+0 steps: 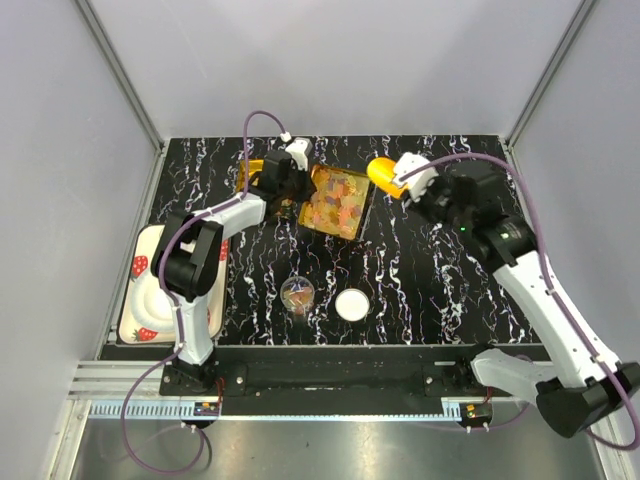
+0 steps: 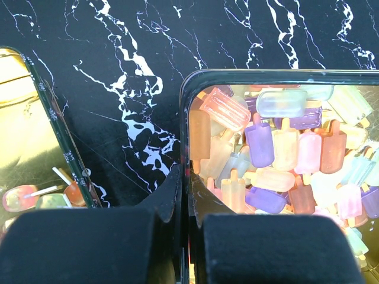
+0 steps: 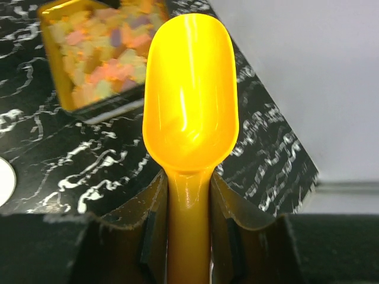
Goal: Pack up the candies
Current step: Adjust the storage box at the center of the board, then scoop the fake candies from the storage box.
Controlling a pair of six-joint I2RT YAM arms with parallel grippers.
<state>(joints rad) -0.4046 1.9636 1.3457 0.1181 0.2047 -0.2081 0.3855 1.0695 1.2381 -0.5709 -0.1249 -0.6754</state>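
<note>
Looking down over two robot arms: nearest their bases, a small clear round jar [image 1: 297, 293] stands just beside a white round lid [image 1: 351, 304] on a black marbled table [image 1: 420, 280]. Farther back, mid-table, a square gold tin [image 2: 272, 77] is heaped with the candies [image 2: 278, 160]. They are tiny glossy ice-lolly shapes in pink, purple, orange and pale yellow, lying loose on one another. The left gripper [image 2: 185, 242] has its fingers pressed together on the tin's left wall, pinching the rim. A second tin [image 2: 23, 118], just left of the first and apart from it, holds only a few pieces. Farthest back on the right, the right gripper [image 3: 188, 236] clamps the handle of a yellow-orange scoop [image 3: 190, 100], whose bowl is empty and raised beyond the tin's far right corner.

The pieces look light, hard and slick, and likely to slide and scatter. They are probably too small for the fingers to take one by one. Lifting them in the scoop's bowl, with the tin held steady by its rim, seems the safest hold.
</note>
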